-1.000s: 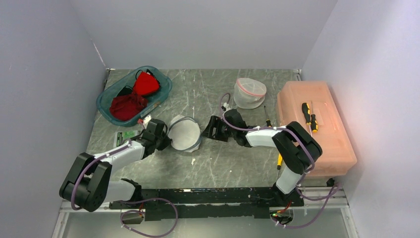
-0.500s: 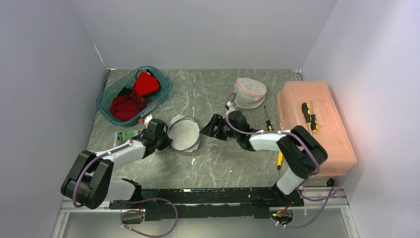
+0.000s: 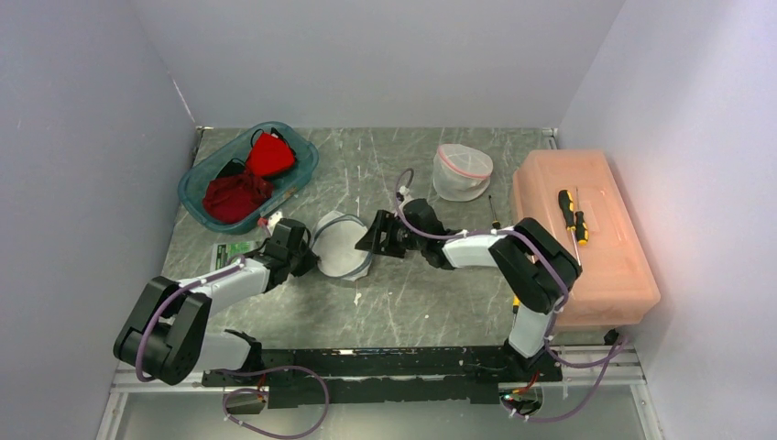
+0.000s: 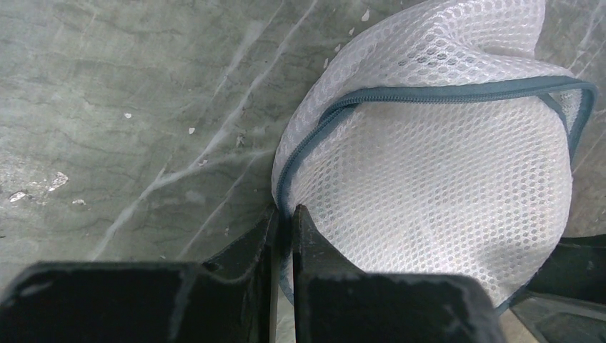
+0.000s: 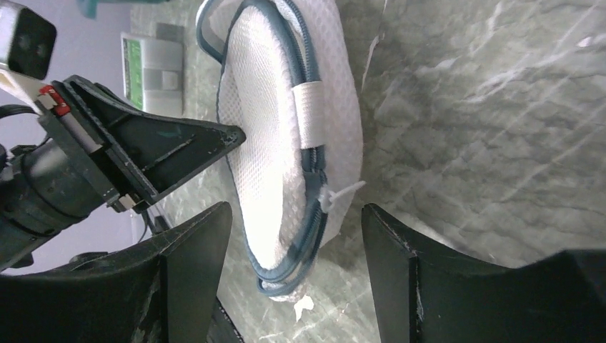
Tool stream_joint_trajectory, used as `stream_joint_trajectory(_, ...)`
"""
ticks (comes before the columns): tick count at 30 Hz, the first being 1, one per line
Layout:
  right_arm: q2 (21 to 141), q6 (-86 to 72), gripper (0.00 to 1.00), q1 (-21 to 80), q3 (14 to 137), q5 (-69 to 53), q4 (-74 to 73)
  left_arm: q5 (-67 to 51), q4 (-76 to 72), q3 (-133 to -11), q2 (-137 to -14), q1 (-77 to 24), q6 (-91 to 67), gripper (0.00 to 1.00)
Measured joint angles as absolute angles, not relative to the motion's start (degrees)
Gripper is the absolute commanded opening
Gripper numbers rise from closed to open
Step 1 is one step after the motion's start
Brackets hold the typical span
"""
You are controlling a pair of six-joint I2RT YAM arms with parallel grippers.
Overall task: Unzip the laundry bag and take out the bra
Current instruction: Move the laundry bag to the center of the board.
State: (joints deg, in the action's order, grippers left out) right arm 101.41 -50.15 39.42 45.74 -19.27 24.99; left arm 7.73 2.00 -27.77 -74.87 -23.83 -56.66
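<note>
Tabletop (image 3: 431,298) of grey veined stone, pale walls (image 3: 366,55), left claw (image 4: 284,218) tight on laundry bag (image 4: 443,179) rim, right claw (image 5: 296,214) spread.

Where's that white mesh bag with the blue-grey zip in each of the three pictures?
Top external: laundry bag near the centre, slightly left.
Left wrist: fills the right half.
Right wrist: upper centre, slightly left.
Shared landmark: the left pincer, shut on the bag's zip edge.
</note>
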Motion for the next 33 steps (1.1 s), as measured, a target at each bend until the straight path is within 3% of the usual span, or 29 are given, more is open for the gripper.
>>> stream_joint_trajectory(11,107.46,-50.06,0.41,40.71,51.29,-20.58,22.81,7.38,1.3,-27.53,-74.87,-23.81,-56.69,0.07)
stream_joint_trajectory(18,107.98,-49.45,0.01,41.34,51.62,-19.92,22.24,7.38,1.52,-27.55,-74.74,-23.79,-56.69,0.08)
stream_joint_trajectory(21,107.7,-49.06,0.0,41.54,51.62,-19.64,21.56,7.31,3.11,-27.57,-73.25,-23.79,-56.69,0.13)
stream_joint_trajectory(24,106.08,-48.27,0.0,41.78,51.62,-19.51,19.33,6.81,6.55,-27.97,-69.89,-23.81,-56.66,0.26)
stream_joint_trajectory(29,100.53,-46.02,0.0,41.76,52.8,-18.5,16.08,6.96,13.98,-30.39,-61.43,-23.81,-56.23,0.64)
stream_joint_trajectory(33,99.37,-44.66,0.0,40.4,56.4,-17.96,15.22,7.44,20.12,-33.52,-54.17,-23.81,-56.23,0.76)
